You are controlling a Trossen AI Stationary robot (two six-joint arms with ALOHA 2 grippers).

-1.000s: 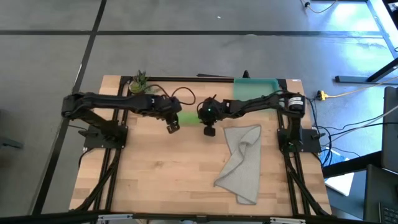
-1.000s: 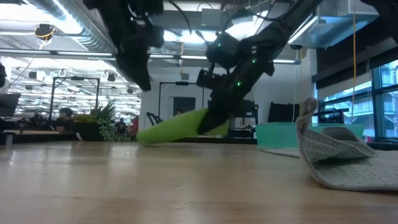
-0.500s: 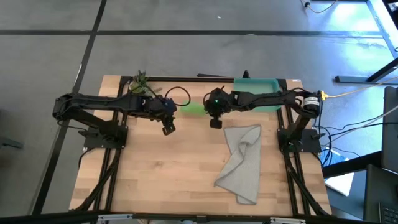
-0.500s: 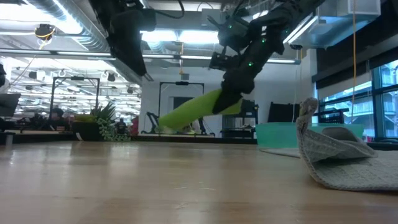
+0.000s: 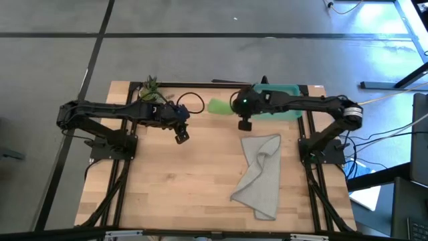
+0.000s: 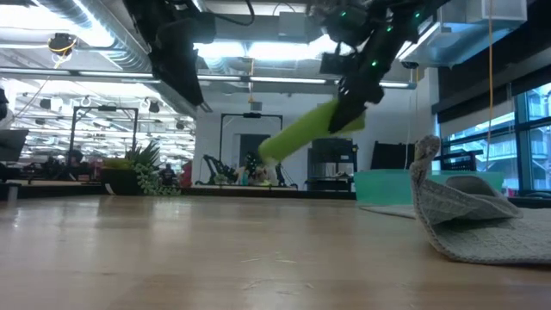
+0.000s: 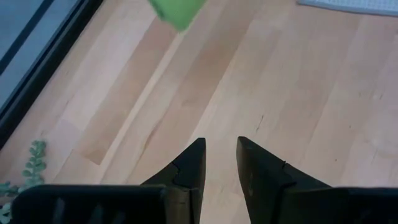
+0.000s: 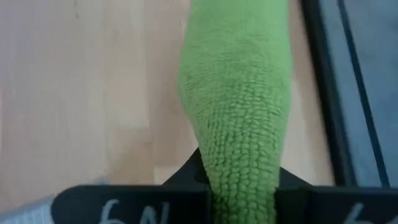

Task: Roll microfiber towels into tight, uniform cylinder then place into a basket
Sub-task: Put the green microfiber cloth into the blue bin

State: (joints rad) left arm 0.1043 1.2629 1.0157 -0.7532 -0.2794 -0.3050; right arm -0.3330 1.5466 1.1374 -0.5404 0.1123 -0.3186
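Note:
The lime green towel point(image 6: 308, 134), rolled into a cylinder, hangs in the air near the table's far edge, with my right gripper point(image 6: 351, 110) shut on it. In the high view the green roll point(image 5: 217, 106) sticks out left of my right gripper point(image 5: 233, 107). The teal basket point(image 5: 291, 90) stands just right of it, partly under the arm. The grey towel point(image 5: 262, 173) lies crumpled on the table's right half. My left gripper point(image 5: 180, 138) hovers open left of the roll, with nothing between its fingers point(image 7: 188, 168). My right gripper pinches the green roll near its right end point(image 8: 244, 177) between its two fingers, which lie across the roll and slant down from the right. The roll is lifted clear of the table and tilted, its free left end point(image 6: 267, 152) lower than the held end.
A small potted plant point(image 5: 150, 88) stands at the far left corner behind my left arm. The grey towel's raised fold point(image 6: 426, 164) stands up beside the basket point(image 6: 387, 185). Bare wood spreads across the table's near and left parts.
My right gripper has risen and gone toward the far right, toward the basket, carrying the green roll. The roll has come up off the table and now hangs tilted, free end lowest. My left gripper drew back a little to the left and up, then kept still.

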